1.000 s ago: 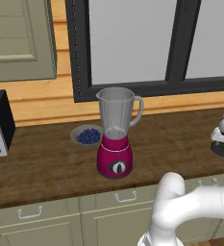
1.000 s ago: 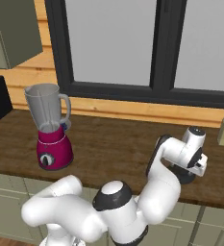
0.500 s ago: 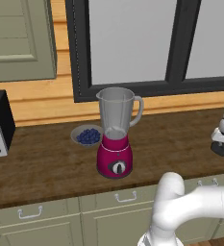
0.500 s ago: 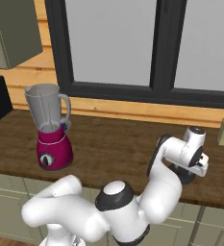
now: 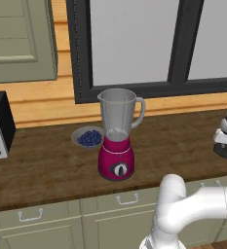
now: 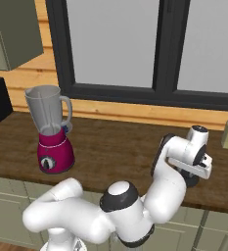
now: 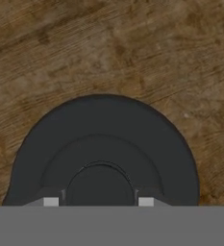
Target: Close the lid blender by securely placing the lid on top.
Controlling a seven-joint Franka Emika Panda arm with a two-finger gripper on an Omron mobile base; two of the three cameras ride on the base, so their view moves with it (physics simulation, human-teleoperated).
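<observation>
Gripper (image 7: 100, 202) is right down over the lid (image 7: 104, 149), seen from the hand camera: fingertips (image 7: 50, 202) sit either side of the lid's raised centre knob, lid lying flat on the wooden counter (image 7: 132, 48). Can't tell if the fingers have clamped or hang loose

Step in hand looks like the grasp. To do it well: keep the knob centred between the tips, squeeze on the knob not the rim, lift straight up so the lid stays level, then carry it over to the jar mouth and set it down flat, pressing to seat it

Lid: dark grey-black disc, stepped concentric rings, small round knob in the middle, matte

From the right base view the gripper (image 6: 191, 181) is low at the counter, well to the right of the blender (image 6: 52, 130), so the lid is well apart from it too. Blender: magenta rounded base, black dial, tall clear grey jar with side handle, mouth uncovered. Just behind-left of the blender (image 5: 117, 133) is a bowl of blueberries (image 5: 88, 137); window beyond
</observation>
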